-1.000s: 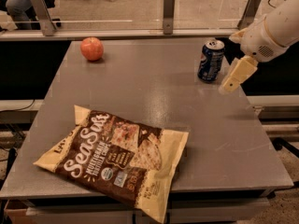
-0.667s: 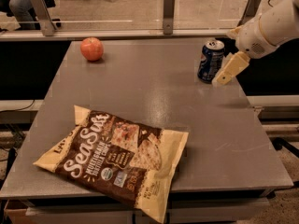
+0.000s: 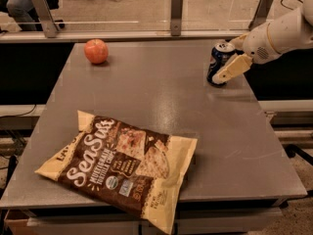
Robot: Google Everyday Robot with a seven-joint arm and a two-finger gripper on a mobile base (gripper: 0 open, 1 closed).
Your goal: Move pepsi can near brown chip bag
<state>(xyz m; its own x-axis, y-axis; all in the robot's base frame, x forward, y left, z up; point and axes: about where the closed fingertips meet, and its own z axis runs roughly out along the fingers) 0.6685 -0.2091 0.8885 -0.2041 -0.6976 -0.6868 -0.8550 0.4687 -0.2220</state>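
The pepsi can (image 3: 218, 60), dark blue with a silver top, stands upright at the far right of the grey table (image 3: 161, 102). My gripper (image 3: 227, 58) reaches in from the right at can height. One cream finger (image 3: 232, 68) lies across the can's near right side and the other shows behind its top, so the can sits between the open fingers. The brown chip bag (image 3: 120, 165), with "Sea Salt" lettering and cream edges, lies flat at the front left of the table, far from the can.
A red-orange apple (image 3: 96, 51) sits at the far left of the table. A rail with metal posts (image 3: 177, 11) runs behind the table's back edge. The table's right edge (image 3: 274, 126) is close to the can.
My gripper has moved left toward the can and now has a finger on either side of it. The can, bag and apple have not moved.
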